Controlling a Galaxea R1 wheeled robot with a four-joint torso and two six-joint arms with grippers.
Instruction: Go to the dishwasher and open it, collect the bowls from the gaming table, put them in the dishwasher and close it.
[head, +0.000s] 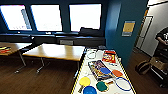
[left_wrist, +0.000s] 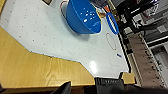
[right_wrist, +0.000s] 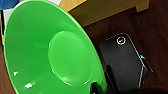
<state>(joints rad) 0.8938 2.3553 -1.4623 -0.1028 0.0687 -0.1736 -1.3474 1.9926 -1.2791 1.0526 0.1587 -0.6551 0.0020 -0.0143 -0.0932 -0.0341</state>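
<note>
Blue bowl nearest our left arm

The blue bowl (left_wrist: 83, 16) sits upper centre on the desk (left_wrist: 50, 42); the green bowl (right_wrist: 50, 50) looms by our right wrist, claw states untellable.

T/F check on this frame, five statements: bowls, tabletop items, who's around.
1. A blue bowl stands on the white-topped gaming table. True.
2. The green bowl in the right wrist view is seen over dark floor. True.
3. The blue bowl is upside down. False: it sits open side up.
4. A blue-rimmed racket lies on the gaming table. True.
5. The wooden-topped table beside the gaming table holds the game boxes. False: the game boxes lie on the gaming table itself.
</note>
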